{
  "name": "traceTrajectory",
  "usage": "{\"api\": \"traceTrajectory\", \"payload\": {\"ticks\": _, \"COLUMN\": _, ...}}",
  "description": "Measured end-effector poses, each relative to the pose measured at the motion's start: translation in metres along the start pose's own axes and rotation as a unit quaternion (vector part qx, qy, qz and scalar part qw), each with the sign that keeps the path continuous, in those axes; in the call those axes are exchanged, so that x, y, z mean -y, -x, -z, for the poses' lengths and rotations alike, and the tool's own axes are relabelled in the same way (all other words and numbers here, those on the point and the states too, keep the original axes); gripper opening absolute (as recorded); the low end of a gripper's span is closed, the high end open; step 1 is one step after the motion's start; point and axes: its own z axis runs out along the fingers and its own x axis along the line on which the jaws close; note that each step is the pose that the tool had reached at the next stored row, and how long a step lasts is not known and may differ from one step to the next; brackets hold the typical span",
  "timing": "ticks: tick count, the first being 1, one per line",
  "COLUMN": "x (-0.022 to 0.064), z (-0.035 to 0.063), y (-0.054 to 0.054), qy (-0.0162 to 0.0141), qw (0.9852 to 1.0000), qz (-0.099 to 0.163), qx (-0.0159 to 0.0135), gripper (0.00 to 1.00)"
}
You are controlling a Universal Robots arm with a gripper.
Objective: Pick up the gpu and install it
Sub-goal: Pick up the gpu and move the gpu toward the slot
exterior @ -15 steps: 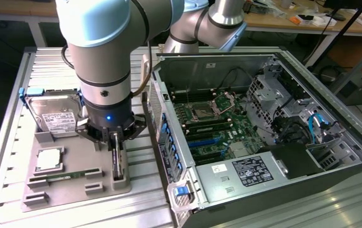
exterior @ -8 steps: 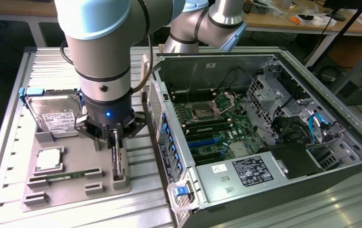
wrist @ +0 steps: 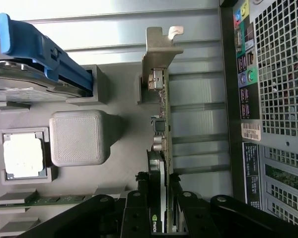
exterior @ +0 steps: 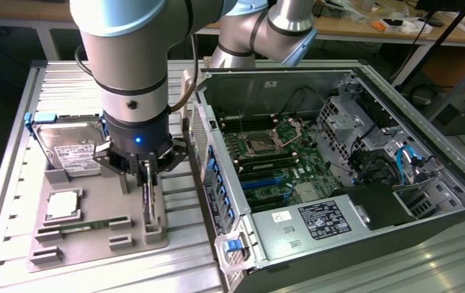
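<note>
Claw [exterior: 147, 177] clamped on gpu [wrist: 163, 126] upright in grey tray [exterior: 94, 247], hard drive [exterior: 74, 152] alongside, case [exterior: 265, 91] open

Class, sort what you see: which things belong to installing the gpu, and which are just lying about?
In the job:
gpu
gripper, closed on the gpu
open computer case

Lying about, in the grey holder tray:
hard drive
CPU
RAM stick

The exterior camera looks steeply down from high up, with the tray [exterior: 94, 253] at eight o'clock and the open case [exterior: 265, 85] at three. The wrist camera peers closely along the gripper [wrist: 159, 181]. Both views share the tray, the gpu [exterior: 147, 204] and the case's wall.
</note>
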Motion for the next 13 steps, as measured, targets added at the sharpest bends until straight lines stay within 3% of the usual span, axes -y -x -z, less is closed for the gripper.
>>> {"api": "traceTrajectory", "payload": {"ticks": 13, "x": -0.0001, "z": 0.0027, "y": 0.0001, "qy": 0.0000, "qw": 1.0000, "qz": 0.000, "qx": 0.0000, "gripper": 0.27}}
